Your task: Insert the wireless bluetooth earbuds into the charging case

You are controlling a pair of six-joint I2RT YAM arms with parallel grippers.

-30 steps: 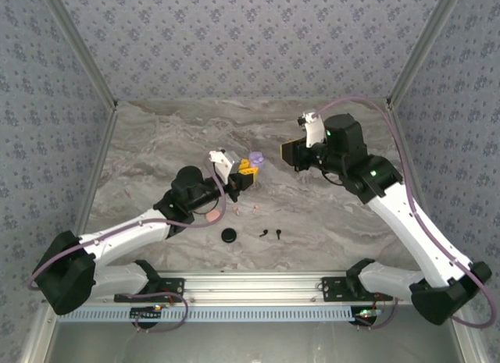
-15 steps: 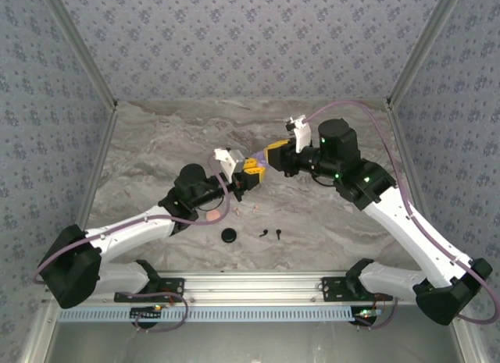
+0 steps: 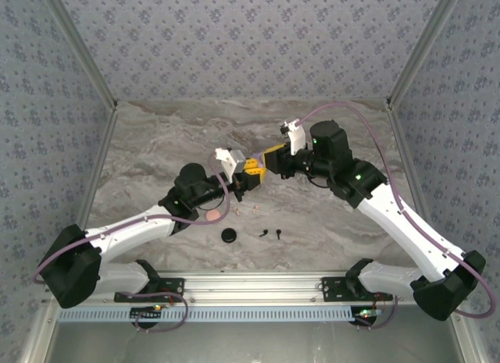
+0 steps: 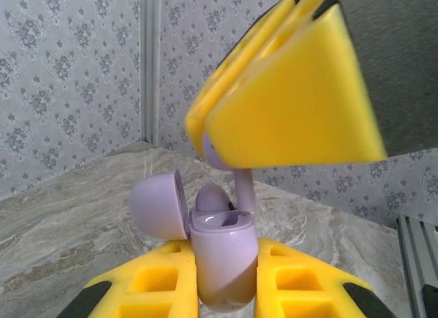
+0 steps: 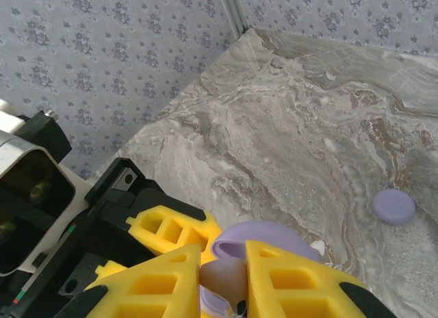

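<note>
Left pincer (image 3: 251, 169) and right pincer (image 3: 272, 155) meeting tip to tip above the middle of the marbled tabletop (image 3: 156, 144). Left one clamped shut on the lower body of an open lilac charging case (image 4: 222, 258), held upright, lid (image 4: 159, 208) tipped back to one side. Right one closed on the head of a lilac earbud (image 4: 244, 188), stem pointing down at the case's free well, touching the rim or just short of it; hard to tell which. Beside it, seated in the case, what looks like the pair's other bud (image 4: 211, 196). Down on the tabletop nearer the arms' bases: a black case (image 3: 228, 236), two black earbuds (image 3: 278, 233) and a pale pink case (image 3: 211, 215), all well apart from the meeting point.

Likely handling: featherlight, hard and glossy, apt to twist or squirt out of the yellow fingers if squeezed off-centre. Best taken by the bulb, as here, leaving the stem free to find its slot. Case equally smooth and rounded; better gripped low on the body, clear of hinge and lid.
</note>
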